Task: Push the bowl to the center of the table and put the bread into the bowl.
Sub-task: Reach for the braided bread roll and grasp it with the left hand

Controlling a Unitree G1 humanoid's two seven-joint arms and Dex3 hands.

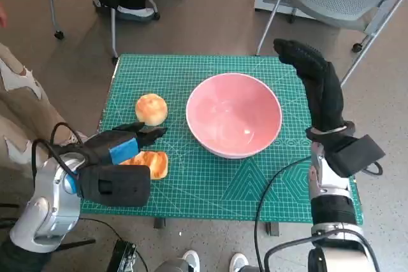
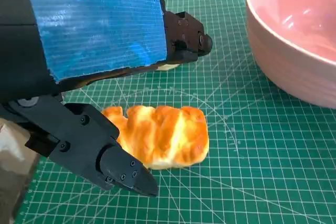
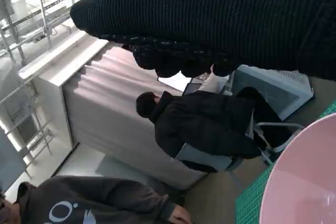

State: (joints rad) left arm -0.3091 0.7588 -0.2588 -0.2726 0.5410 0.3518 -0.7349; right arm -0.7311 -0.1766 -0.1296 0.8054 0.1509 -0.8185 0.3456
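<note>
The left hand (image 1: 121, 157) hangs low with fingers (image 2: 121, 169) spread and empty, while the gloved right hand (image 1: 315, 87) reaches forward, fingers extended.

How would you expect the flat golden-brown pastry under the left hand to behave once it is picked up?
The flat golden-brown pastry looks soft and layered, so it would probably squash or flake under firm fingers. It lies flat on the green cutting mat, so it seems unlikely to roll. It is probably light.

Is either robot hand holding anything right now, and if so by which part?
Nothing is held. The left robot hand hovers open over the flat bread, fingers either side, not gripping. The right robot hand is empty beside the bowl.
</note>
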